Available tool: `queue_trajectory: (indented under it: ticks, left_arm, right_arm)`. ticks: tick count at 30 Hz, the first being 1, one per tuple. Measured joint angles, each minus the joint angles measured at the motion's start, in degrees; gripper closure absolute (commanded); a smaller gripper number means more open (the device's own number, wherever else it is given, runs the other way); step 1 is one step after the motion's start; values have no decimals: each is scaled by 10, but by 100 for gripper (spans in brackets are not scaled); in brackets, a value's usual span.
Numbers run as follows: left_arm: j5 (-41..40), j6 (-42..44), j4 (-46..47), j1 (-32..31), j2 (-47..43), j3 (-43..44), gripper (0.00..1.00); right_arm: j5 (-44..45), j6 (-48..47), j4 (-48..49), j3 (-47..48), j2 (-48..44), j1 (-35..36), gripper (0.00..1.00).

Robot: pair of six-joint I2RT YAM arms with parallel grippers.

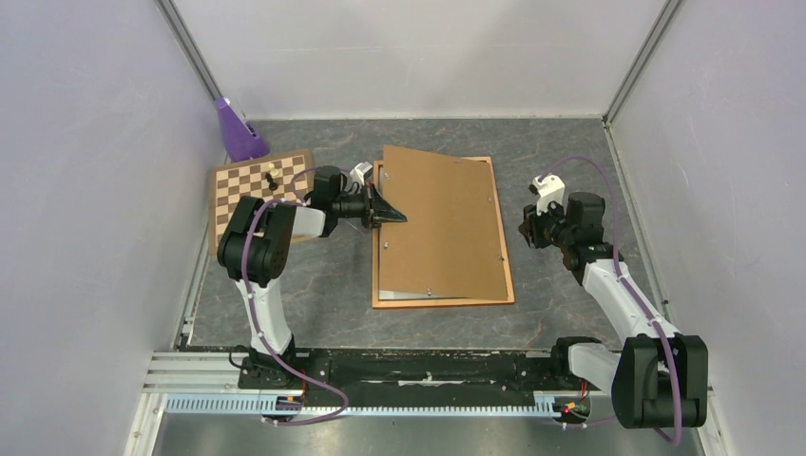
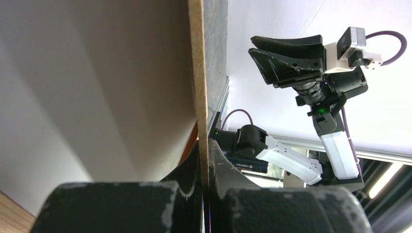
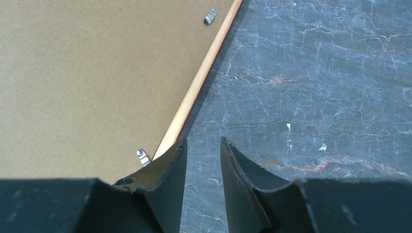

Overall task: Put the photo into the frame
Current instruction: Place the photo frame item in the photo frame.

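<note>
You're pinching the left edge of the plain brown hardboard backing panel (image 1: 442,223) with the left gripper (image 1: 388,215), jaws pressed tight on the thin board, as the left wrist view shows edge-on (image 2: 204,160). That side is riding up off the thin-railed orange-brown wooden frame (image 1: 447,302), which is lying flat mid-table on the dark marbled tabletop (image 1: 570,152). The frame's long axis is running away from the arm bases. The panel is sitting skewed over it, with its far-left corner poking past the far rail. The right gripper (image 1: 526,228) is hanging just outside the right rail, jaws partly spread and gripping nothing (image 3: 203,150). The rail and two small metal clips (image 3: 141,156) are lying to its left. The photo isn't showing clearly. A pale sliver (image 1: 380,277) under the panel's near-left edge may be it, but you can't tell from here. The left arm is owning the panel; the right is nearer the right side of the board. Whatever you're doing next is probably turning on that skew, so square the panel to the rails first.
</note>
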Motion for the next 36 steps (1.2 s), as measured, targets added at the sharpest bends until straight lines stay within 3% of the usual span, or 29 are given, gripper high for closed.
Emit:
queue_trajectory:
  ticks: [36]
  left_arm:
    - [0,13,4,10,0,-9,98]
  right_arm:
    - [-22,-3,0,0,-1,0,66]
